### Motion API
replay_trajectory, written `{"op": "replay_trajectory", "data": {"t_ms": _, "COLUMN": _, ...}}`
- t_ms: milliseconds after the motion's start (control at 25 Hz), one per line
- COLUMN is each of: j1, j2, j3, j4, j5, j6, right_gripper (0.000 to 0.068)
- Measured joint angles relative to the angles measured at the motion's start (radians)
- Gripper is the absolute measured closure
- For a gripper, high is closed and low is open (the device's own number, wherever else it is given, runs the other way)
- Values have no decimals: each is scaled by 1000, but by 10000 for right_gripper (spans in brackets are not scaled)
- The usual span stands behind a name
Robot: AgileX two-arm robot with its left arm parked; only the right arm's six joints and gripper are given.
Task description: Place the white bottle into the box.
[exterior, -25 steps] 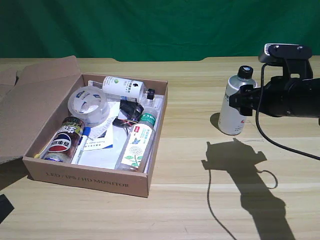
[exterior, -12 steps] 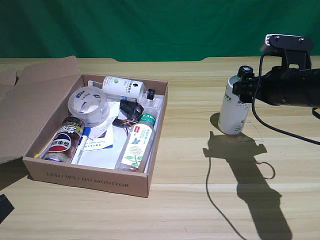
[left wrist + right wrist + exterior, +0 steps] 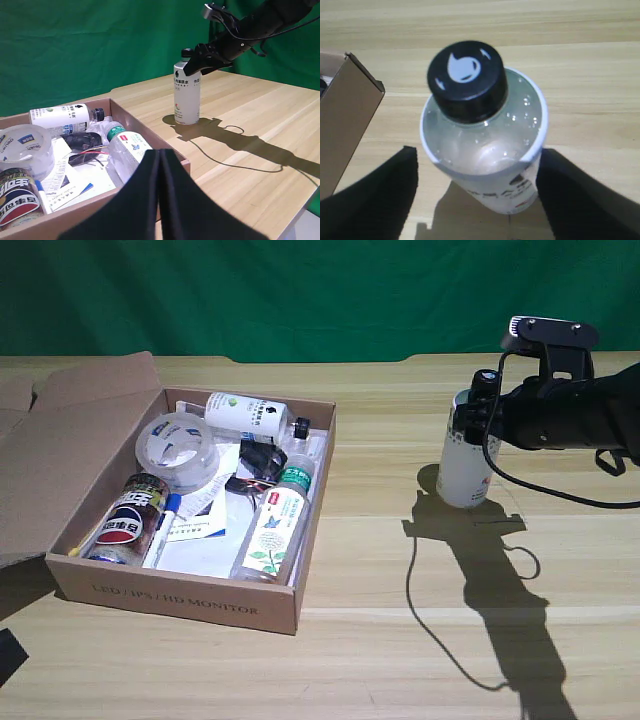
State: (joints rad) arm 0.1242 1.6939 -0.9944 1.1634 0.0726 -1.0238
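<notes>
While the white bottle [image 3: 466, 466] stands well clear of the box [image 3: 310, 502], the gripper [image 3: 475, 192] straddles it, fingers apart.

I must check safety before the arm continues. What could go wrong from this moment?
The white bottle stands tall on the table, so a push from the open right gripper could tip it. The box is already crowded, so the bottle may land on the clear bottle or not lie flat.

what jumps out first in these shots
The white bottle stands upright on the wooden table, at the exterior view's right, with the right gripper around its upper part, fingers either side, not yet closed. At the exterior view's left sits the open box, crowded with bottles and tape.
</notes>
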Motion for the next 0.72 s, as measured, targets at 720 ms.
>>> {"op": "replay_trajectory", "data": {"t_ms": 720, "j1": 0, "j2": 174, "j3": -91, "j4": 2, "j5": -28, "j6": -14, "right_gripper": 190}}
